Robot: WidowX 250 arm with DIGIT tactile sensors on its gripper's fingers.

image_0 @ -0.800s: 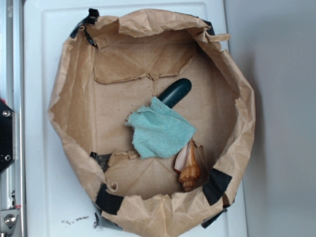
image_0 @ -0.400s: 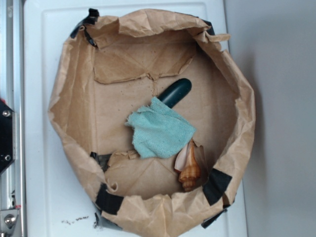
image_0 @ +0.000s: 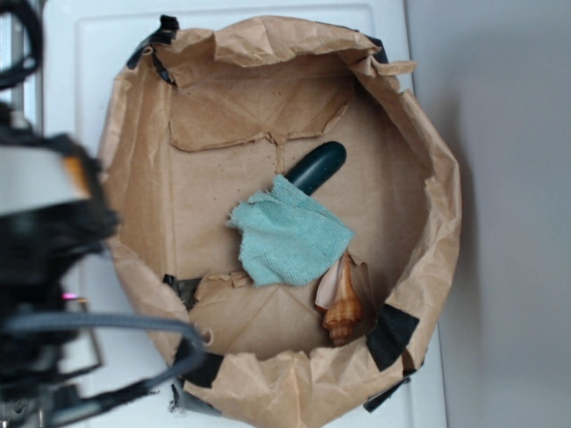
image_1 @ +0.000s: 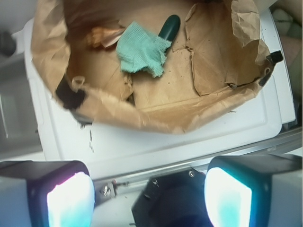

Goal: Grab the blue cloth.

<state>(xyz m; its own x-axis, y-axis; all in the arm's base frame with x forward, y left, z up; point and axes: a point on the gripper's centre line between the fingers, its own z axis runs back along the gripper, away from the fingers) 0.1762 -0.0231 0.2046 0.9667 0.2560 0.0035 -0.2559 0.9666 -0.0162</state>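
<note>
A: Biggest first. White tabletop, and on it a brown paper bin with rolled-down walls, taped at the corners.

B: Arm?

A: A blurred dark mass at the left edge of the exterior view, outside the bin wall. In the wrist view the gripper sits low in frame, above the tabletop and near the bin's outer wall, not over the inside. Its two pads stand well apart with nothing between them, so it is open and empty.

B: And the target?

A: The cloth lies rumpled on the bin floor, near the middle. One corner covers the lower end of a dark green cylinder. Its lower right edge is just beside, maybe touching, an orange-brown shell.

B: Progress?

A: Early, by my reading. Nothing grasped, cloth untouched. Left to do: carry the gripper over the wall, centre above the cloth, descend, close, lift. Best to pinch the cloth's free left side, away from cylinder and shell, so neither gets caught in the grip.
</note>
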